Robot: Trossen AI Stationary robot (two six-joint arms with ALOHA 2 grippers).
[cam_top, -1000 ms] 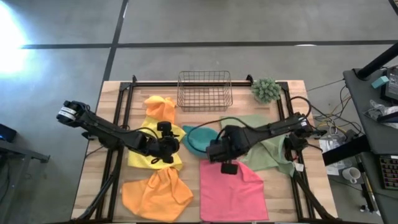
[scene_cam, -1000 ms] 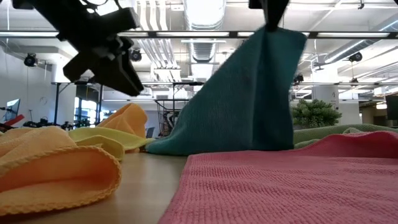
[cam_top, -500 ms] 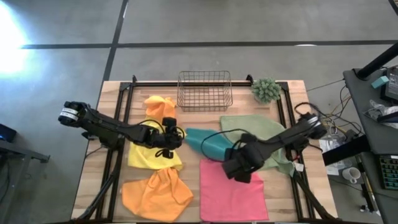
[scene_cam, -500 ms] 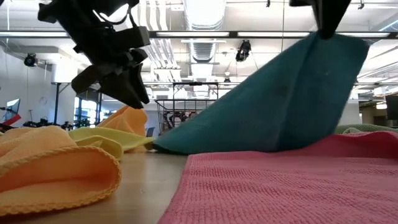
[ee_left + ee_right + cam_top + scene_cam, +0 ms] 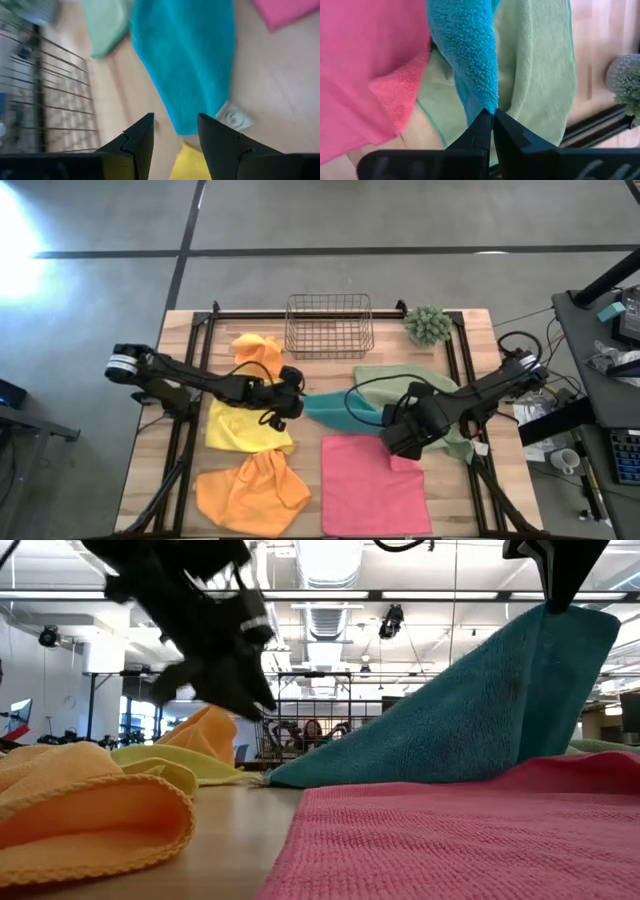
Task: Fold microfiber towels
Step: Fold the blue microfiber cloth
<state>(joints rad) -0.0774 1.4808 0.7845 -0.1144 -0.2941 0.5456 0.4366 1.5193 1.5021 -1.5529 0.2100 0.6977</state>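
Note:
A teal towel (image 5: 345, 412) stretches across the table's middle, rising to my right gripper (image 5: 489, 114), which is shut on it high above the pink towel (image 5: 375, 485). The teal towel's left end (image 5: 290, 775) lies on the table. My left gripper (image 5: 175, 134) is open and hangs just above that end, its fingers on either side of the end's edge near a white tag (image 5: 232, 118). A yellow towel (image 5: 245, 428), two orange towels (image 5: 255, 350) (image 5: 250, 492) and an olive green towel (image 5: 425, 395) lie on the table. My right gripper pinches a bunched edge of the teal towel (image 5: 485, 100) at its right end between its two fingers, which point steeply down from above. The towel slopes down from the fingers (image 5: 560, 585), drawn fairly taut. Its left end is on the table and its lower edge just beyond the pink towel.
A wire basket (image 5: 330, 325) stands at the table's far edge, with a small spiky green plant (image 5: 427, 323) to its right. Black rails (image 5: 195, 380) run along the table's left and right sides. Bare wood shows between the yellow and pink towels (image 5: 308, 460).
My right gripper has carried the teal towel's raised end toward the table's right edge. The cloth has gone from a steep peak to a long, low slope, and its left end has stayed on the table. My left gripper has moved right toward that end, sinking a little and rolling.

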